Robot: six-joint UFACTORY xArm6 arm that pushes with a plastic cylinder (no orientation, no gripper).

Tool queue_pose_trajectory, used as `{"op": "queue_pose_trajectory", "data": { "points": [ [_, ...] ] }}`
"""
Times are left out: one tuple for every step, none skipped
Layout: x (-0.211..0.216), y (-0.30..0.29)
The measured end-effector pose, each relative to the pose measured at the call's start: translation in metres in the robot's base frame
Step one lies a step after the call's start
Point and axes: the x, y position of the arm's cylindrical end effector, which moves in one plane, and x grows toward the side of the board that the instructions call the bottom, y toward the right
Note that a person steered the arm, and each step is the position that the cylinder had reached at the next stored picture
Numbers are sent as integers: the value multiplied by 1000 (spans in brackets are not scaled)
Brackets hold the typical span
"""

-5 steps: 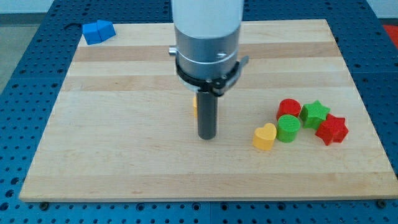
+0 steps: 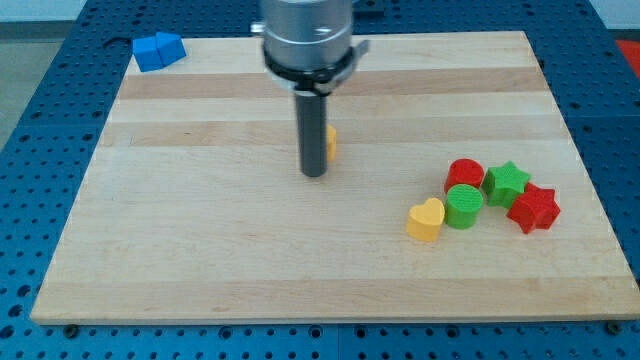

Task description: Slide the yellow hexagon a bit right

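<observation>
The yellow hexagon [image 2: 331, 143] is mostly hidden behind my dark rod; only a sliver of its right side shows, near the board's middle top. My tip [image 2: 314, 174] rests on the wooden board [image 2: 200, 250], just in front of the hexagon and at its left, touching or nearly touching it.
A yellow heart [image 2: 425, 219], a green cylinder [image 2: 463, 205], a red cylinder [image 2: 464, 174], a green star [image 2: 506, 182] and a red star [image 2: 533, 208] cluster at the view's right. Blue blocks [image 2: 158, 49] sit at the board's top left corner.
My rod has moved toward the view's top and a little left. The hexagon's visible sliver now shows on the rod's right instead of its left.
</observation>
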Motion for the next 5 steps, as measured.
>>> {"op": "queue_pose_trajectory", "data": {
  "points": [
    [-3, -42],
    [-25, -39],
    [-34, 4],
    [-58, 47],
    [-80, 58]
  ]
}}
